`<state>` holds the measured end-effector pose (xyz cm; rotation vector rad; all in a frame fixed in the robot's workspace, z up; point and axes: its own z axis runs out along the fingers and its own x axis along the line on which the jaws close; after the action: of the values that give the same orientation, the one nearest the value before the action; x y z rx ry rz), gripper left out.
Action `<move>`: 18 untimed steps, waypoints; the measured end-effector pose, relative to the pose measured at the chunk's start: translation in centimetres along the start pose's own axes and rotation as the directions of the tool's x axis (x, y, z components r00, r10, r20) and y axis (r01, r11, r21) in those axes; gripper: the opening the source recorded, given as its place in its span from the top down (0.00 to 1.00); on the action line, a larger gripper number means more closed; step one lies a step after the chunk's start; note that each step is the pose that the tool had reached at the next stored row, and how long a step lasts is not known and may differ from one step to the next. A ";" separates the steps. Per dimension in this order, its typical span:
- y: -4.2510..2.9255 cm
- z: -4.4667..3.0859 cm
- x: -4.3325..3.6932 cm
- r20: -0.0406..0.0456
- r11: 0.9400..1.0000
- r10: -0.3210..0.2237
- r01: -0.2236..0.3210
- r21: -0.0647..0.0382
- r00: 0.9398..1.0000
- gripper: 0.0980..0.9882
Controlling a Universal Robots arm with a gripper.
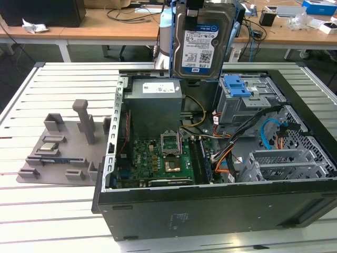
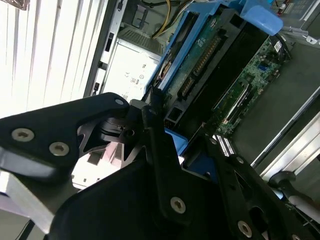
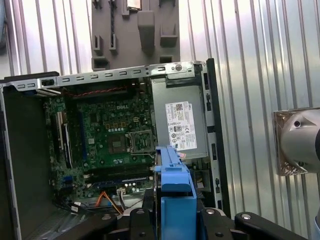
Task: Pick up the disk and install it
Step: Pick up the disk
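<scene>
One bench (image 1: 58,84) of pale metal slats carries everything, its ribs running under a black computer case (image 1: 210,211) that lies on its side with the cover off. The claw (image 3: 175,212) hangs above that open case, closed tight on the disk (image 1: 202,42), whose blue rail sits pinched between the black fingers (image 3: 146,206) in the first wrist view. The disk is clear of the case, held on edge in the air, with its white-and-blue label facing the exterior view.

Below the claw lie the grey power supply (image 1: 155,105) and the green motherboard (image 1: 158,158). Lower down, toward the exterior view's right of the claw, stands the grey drive bay (image 1: 237,87) with its blue plastic top, apart from the disk. Further that way a silver perforated cage (image 1: 287,163) sits inside the case.

Well apart from the claw, on the exterior view's left, a grey fixture plate (image 1: 58,158) rests flat on the slats just beside the case. A small square silver chip (image 1: 48,147) lies on it.

Behind the claw the room shows wooden desks (image 1: 105,29) strewn with cables (image 1: 131,13) and small boxes (image 1: 321,6). A dark floor (image 1: 31,52) lies beneath them.
</scene>
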<state>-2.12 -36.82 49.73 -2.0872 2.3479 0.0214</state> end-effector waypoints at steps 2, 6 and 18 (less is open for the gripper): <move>-0.01 0.00 0.12 0.000 1.000 0.000 0.000 0.000 1.000 0.70; -0.04 0.01 0.38 0.000 1.000 0.000 0.000 0.000 1.000 0.70; -0.20 0.01 1.71 0.000 1.000 0.000 0.000 0.000 1.000 0.70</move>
<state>-2.13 -38.54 49.70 -2.0871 2.3478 0.0214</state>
